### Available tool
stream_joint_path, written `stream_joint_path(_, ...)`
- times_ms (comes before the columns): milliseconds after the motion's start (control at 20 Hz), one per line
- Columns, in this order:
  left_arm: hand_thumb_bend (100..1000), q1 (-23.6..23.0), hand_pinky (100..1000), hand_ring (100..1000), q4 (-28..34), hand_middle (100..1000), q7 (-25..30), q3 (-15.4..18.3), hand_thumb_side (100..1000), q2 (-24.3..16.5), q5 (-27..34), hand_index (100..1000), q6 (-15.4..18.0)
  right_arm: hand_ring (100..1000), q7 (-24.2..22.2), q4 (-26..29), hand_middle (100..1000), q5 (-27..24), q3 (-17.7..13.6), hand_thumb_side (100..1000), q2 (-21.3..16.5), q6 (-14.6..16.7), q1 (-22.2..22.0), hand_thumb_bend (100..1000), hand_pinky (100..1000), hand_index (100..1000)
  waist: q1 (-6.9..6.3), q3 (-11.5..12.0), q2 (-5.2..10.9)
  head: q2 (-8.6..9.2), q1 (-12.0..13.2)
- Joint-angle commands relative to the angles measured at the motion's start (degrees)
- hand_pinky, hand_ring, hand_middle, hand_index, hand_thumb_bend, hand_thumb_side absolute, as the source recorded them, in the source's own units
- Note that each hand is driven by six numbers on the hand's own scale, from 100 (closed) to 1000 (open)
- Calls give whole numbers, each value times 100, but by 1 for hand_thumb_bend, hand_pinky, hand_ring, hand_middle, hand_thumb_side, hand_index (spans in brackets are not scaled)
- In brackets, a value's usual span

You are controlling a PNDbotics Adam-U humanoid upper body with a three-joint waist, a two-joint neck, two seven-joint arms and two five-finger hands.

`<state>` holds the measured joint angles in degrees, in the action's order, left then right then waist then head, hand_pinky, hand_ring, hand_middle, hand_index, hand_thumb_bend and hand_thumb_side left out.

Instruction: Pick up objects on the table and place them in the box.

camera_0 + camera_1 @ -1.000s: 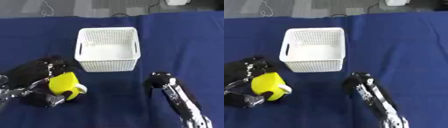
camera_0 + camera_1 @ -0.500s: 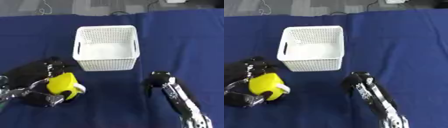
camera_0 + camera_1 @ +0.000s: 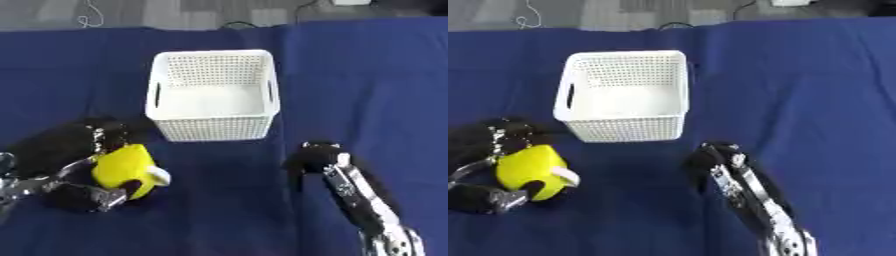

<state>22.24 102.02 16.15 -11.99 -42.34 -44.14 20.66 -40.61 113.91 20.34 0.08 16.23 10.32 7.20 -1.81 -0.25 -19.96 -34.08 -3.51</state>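
One white perforated box stands on the bench, which is covered edge to edge in dark blue cloth, and the box sits a little left of the middle, toward the far half. Its rim is open to the top, its inside looks bare white, and slot handles show on its left and right walls. The far edge of the bench runs along the top of both views, with grey floor and some cables beyond it. To the right of the box the cloth lies open all the way to the right border, and a broad open strip also lies between the near wall of the box and the near border. At the near left, the left hand is black and its fingers and thumb are curled round a yellow object, a rounded blocky thing with a white end facing right. That object sits near the box's near-left corner but apart from it, lower and further left; whether it rests on the cloth or is lifted off it cannot be told. The right hand comes in from the near right on a silver and black forearm; its dark fingers hang curled downward toward the cloth and hold nothing, just right of the box's near-right corner and closer to the viewer, apart from the box.
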Motion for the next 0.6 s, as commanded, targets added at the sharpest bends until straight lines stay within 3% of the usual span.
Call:
stream_joint_path(50,198,4,854,821,-2,895,-41,40,931,-109,19,952,3,422,-14,69,443,26,29,950,100,20,16,100,301,607,4,19,92,83,-34)
stream_joint_path(350,196,-13,826,814,-67,890,-69,49,931,-100,47,949,8,422,-35,69,443,52,45,948,147,59,-11,100,301,607,50,34,89,84,-26)
stream_joint_path(600,196,-25,868,820,-141,889,-72,61,938,-101,19,941,-14,422,-52,69,444,75,57,949,187,93,-29,100,302,607,84,41,83,88,-20)
